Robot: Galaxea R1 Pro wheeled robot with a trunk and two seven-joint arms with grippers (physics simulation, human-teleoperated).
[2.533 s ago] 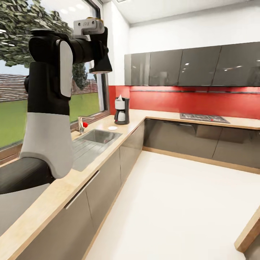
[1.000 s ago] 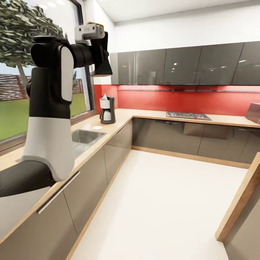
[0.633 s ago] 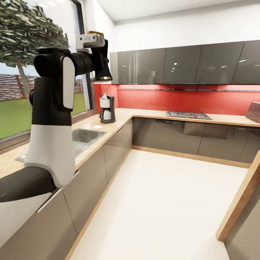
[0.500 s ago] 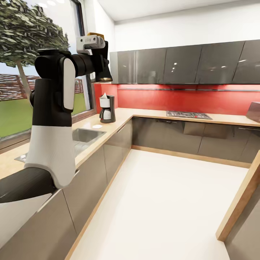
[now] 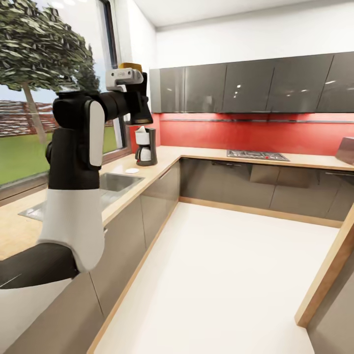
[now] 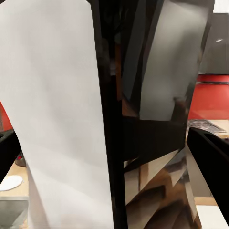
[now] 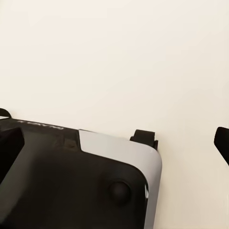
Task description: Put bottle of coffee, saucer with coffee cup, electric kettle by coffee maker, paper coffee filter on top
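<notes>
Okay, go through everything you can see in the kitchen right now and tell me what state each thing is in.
Coffee maker: upright on the countertop, with a white paper filter on top.
Saucer: flat on the countertop near the coffee maker, nothing on it.
Left gripper: raised high, holding a yellow-capped bottle.
Wall cabinets: doors shut.
Sink: no water running.
Right gripper: fingertips apart over the pale floor, holding nothing.

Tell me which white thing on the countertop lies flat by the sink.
The saucer, a small round white disc lying flat on the kitchen countertop between the sink and the coffee maker. The coffee maker's white parts stand upright.
</notes>
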